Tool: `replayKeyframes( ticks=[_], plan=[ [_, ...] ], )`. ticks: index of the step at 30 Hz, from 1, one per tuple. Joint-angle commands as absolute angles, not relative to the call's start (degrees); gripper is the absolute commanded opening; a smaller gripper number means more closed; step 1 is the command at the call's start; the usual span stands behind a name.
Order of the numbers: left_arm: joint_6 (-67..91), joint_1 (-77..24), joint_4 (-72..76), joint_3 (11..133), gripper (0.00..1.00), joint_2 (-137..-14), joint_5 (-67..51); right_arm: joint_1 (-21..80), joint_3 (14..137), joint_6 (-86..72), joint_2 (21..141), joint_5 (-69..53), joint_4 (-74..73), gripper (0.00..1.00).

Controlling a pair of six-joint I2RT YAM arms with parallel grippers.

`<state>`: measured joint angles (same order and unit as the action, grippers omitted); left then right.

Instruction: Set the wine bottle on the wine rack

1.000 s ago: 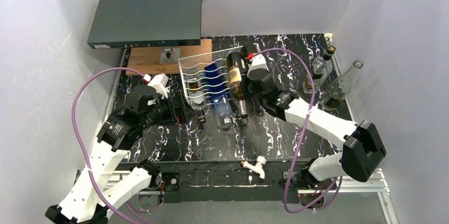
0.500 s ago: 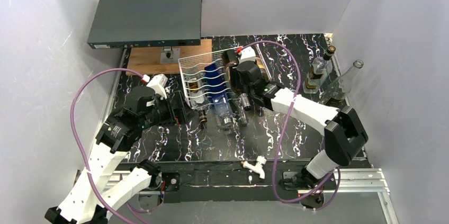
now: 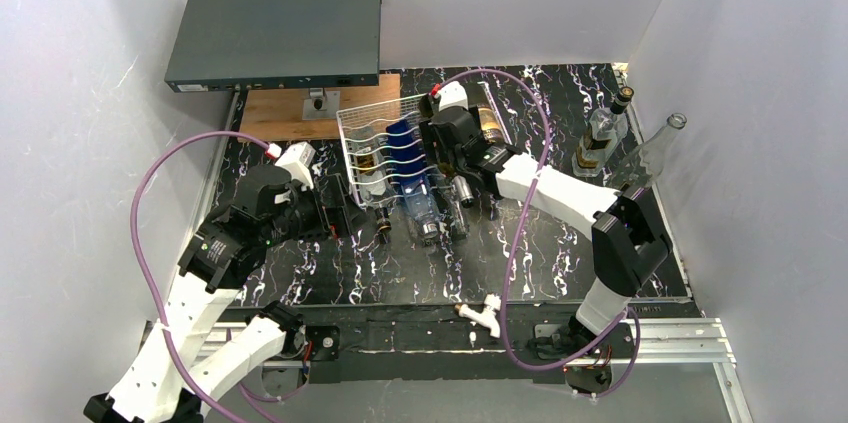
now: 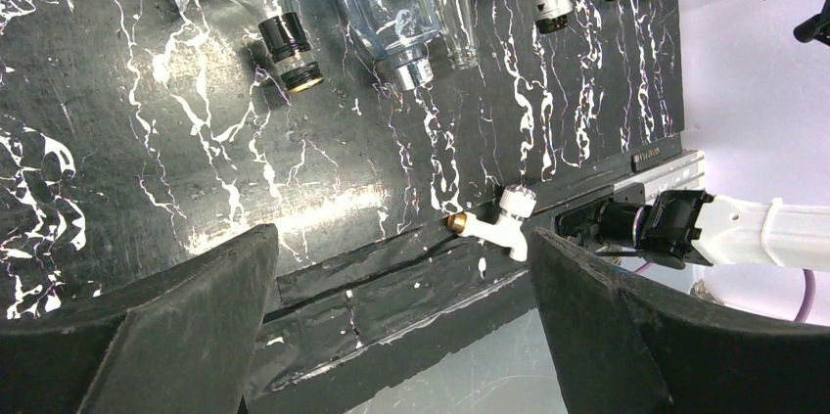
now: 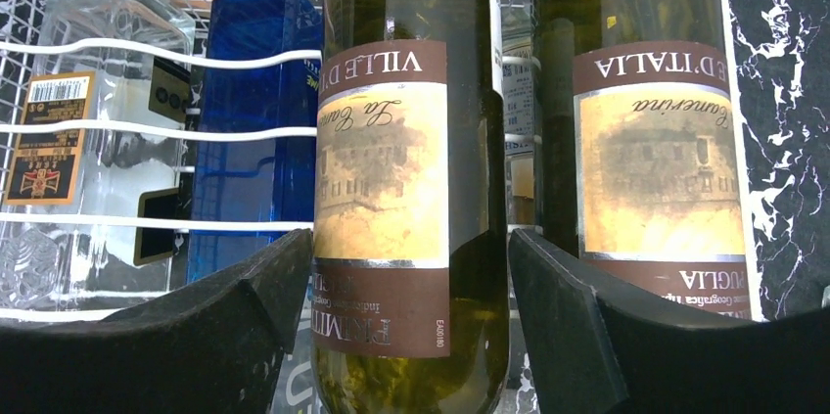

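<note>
Dark green glass filled the right wrist view: the wine bottle (image 5: pixel 384 169) lay on its side at the right end of the wine rack (image 3: pixel 385 106), toward the desk's far edge. The right gripper (image 5: pixel 411 238) was opening around its labelled belly, probably after steadying it into a slot beside the blue bottle (image 5: pixel 250 120). The left gripper (image 4: pixel 403 238) hung spread and empty left of the rack, seemingly kept clear.

White wire wine rack (image 3: pixel 372 121) on a black table (image 3: pixel 520 243) veined with white marbling. In the rack, a blue bottle (image 5: pixel 250 130); at the rack's right side, a dark green wine bottle (image 5: pixel 401 32) with a cream-and-brown label. Behind the rack, a brown wooden board (image 3: pixel 280 115) and a dark grey box (image 3: pixel 275 33).
</note>
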<state>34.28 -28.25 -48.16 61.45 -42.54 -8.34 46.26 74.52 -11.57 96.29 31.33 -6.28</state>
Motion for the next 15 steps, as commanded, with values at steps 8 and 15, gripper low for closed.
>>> replayKeyframes(
  ticks=[8, 15],
  plan=[
    [34.1, -28.4, -49.2, 62.2, 0.98, -42.3, -8.2, 46.4, 79.4, -9.5, 89.9, 30.7, -17.6, 0.97],
    [33.7, -28.4, -48.6, 62.7, 0.98, -43.3, -8.3, 46.4, 73.5, -13.1, 84.5, 26.1, -20.7, 0.98]
  ],
)
